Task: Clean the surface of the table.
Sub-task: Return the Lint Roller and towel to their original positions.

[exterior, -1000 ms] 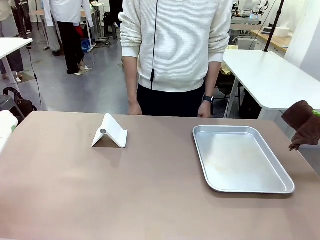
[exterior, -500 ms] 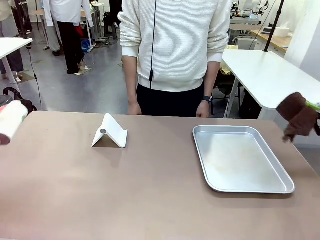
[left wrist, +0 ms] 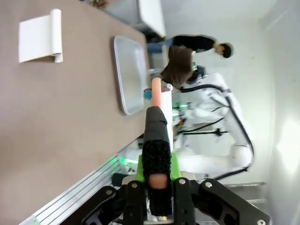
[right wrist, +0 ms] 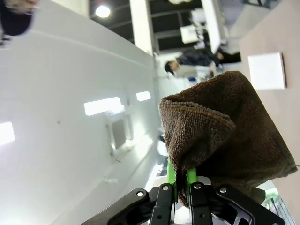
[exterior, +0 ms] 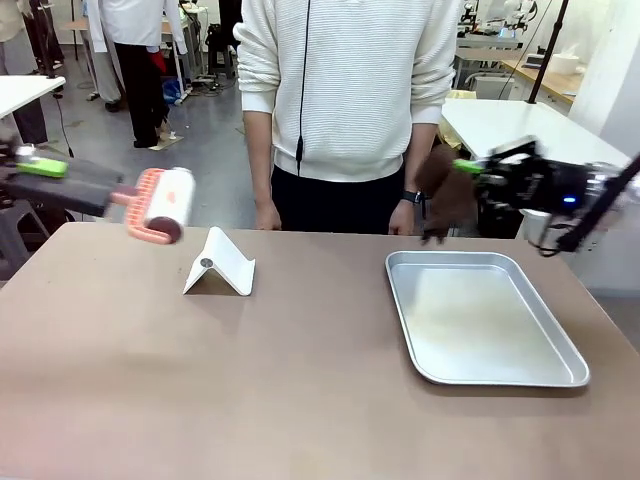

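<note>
The left end effector (exterior: 45, 168) is clamped on a lint roller (exterior: 160, 204), the right end effector (exterior: 470, 166) on a brown cloth (exterior: 446, 190), both above the brown surface (exterior: 250, 380). A careless sweep could knock the white stand (exterior: 220, 263) or shove the tray (exterior: 480, 318).

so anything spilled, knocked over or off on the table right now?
Nothing stands out. The table looks clean, the silver tray lies flat and the white stand sits upright; no visible spill or damage.

Robotics lab: white workbenches (exterior: 530, 150), equipment.
</note>
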`<control>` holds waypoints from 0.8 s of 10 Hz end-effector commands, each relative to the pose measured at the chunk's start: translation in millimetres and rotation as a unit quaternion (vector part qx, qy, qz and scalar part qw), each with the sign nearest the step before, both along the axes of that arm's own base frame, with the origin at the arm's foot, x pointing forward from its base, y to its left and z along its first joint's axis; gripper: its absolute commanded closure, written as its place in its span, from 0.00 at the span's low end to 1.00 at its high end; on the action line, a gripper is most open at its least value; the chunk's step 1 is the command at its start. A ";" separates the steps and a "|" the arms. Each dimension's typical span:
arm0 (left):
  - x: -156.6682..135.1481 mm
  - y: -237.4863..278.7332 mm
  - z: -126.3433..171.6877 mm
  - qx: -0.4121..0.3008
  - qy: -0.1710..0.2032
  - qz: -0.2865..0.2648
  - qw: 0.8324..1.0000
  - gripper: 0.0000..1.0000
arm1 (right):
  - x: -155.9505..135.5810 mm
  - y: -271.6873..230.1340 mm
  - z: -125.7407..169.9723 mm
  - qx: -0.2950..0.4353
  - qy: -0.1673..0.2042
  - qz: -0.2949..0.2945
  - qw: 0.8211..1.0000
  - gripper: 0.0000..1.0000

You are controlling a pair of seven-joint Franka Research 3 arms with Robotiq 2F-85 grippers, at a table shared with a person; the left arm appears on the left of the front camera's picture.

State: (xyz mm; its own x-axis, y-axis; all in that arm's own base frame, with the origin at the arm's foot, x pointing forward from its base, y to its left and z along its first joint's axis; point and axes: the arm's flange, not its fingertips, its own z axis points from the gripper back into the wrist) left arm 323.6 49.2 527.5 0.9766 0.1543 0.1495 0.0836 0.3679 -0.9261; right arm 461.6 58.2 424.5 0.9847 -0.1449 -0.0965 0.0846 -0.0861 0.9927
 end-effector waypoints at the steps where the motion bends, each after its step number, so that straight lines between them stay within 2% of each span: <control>1: 20.3 -45.7 25.3 0.080 0.011 0.008 0.997 0.78 | 13.1 51.9 -2.1 -0.065 0.021 0.053 0.996 0.91; 4: 46.6 -118.9 47.3 0.194 0.026 0.027 0.980 0.78 | 14.8 125.6 -43.6 -0.148 0.027 0.088 0.985 0.91; 6: 66.1 -162.3 47.4 0.292 0.033 0.028 0.955 0.78 | 16.7 156.0 -76.1 -0.201 0.055 0.084 0.974 0.91; 7: 76.3 -180.1 45.4 0.328 0.035 0.028 0.944 0.78 | 17.2 163.2 -87.0 -0.218 0.055 0.084 0.971 0.91; 8: 86.7 -194.9 45.2 0.356 0.019 0.032 0.934 0.78 | 19.8 167.9 -97.0 -0.239 0.044 0.070 0.968 0.91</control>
